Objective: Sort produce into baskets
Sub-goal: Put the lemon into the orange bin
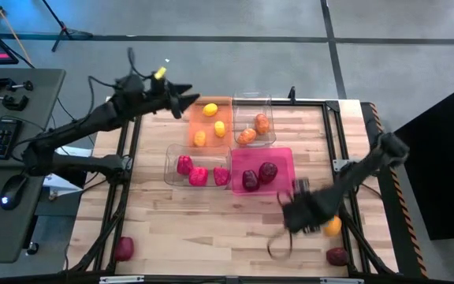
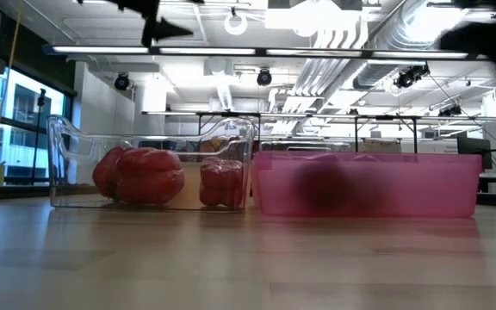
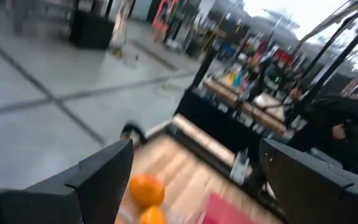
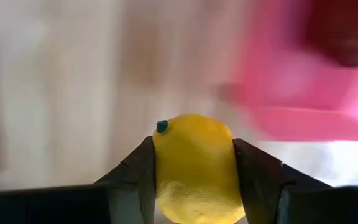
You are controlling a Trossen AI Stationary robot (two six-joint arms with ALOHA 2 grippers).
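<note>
Right wrist view: right end effector [image 4: 194, 171] clamped around yellow lemon [image 4: 196, 167].

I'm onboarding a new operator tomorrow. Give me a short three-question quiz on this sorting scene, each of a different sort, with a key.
1. True or false: the right pincer is shut on a yellow lemon.
2. Which bin holds the dark maroon pieces? A) orange bin B) pink bin C) clear bin
3. Fill in: the left pincer hovers beside the ___ bin.

Key: 1 true; 2 B, the pink bin; 3 orange.
</note>
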